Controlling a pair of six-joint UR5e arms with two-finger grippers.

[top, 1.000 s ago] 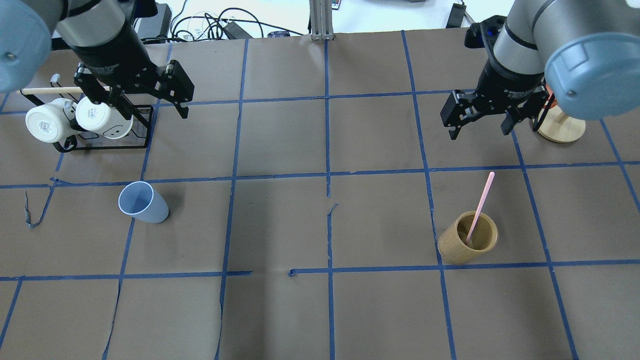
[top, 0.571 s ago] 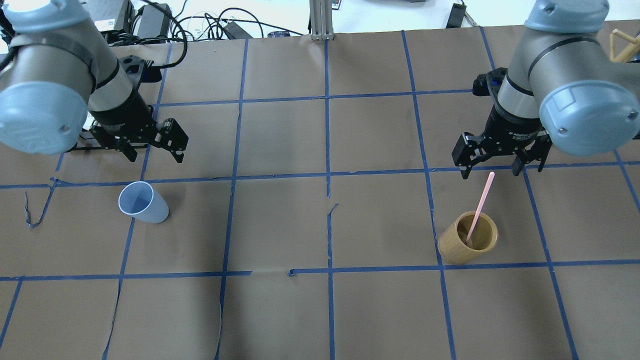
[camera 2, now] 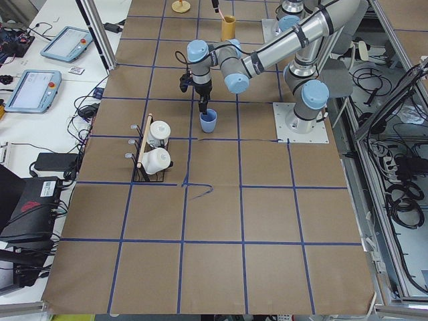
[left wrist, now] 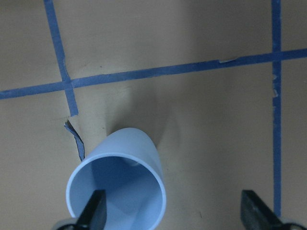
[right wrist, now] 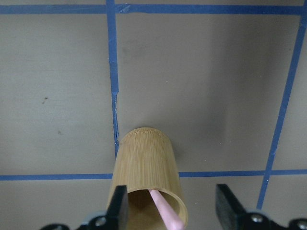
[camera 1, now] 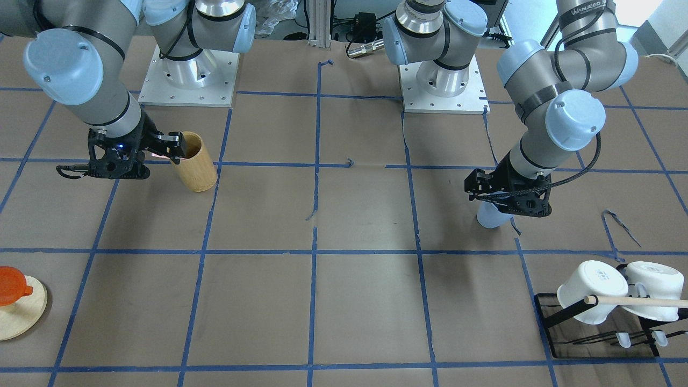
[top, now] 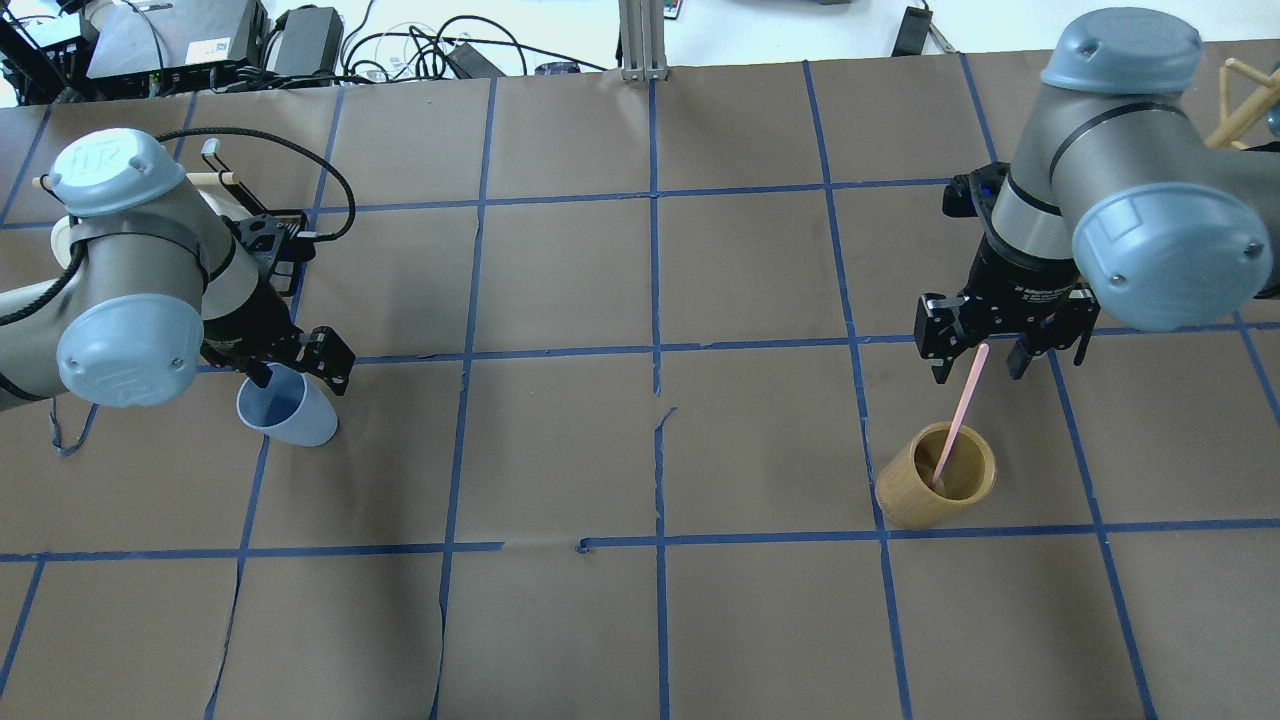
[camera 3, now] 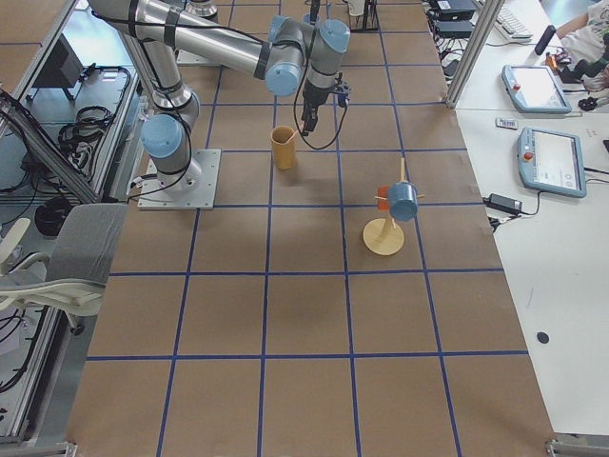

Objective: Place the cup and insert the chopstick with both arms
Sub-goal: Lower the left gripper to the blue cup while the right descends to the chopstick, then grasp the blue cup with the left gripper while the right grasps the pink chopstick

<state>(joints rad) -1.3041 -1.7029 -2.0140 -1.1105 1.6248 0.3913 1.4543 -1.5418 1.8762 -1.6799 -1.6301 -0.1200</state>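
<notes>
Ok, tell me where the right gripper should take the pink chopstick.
Probably pinch the pink chopstick on its upper shaft, from above. It leans out of the bamboo cup, its lower end inside, and the open right gripper hangs over its tip.

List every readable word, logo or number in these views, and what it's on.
"WANJEED": on the left arm's upper link, front-facing view; anything after it is cut off.
"UR": logo on the left arm's blue joint cap, overhead view.
White print on the right wrist body: too small to read.
Mark on the white cup: blurred, unreadable.
</notes>
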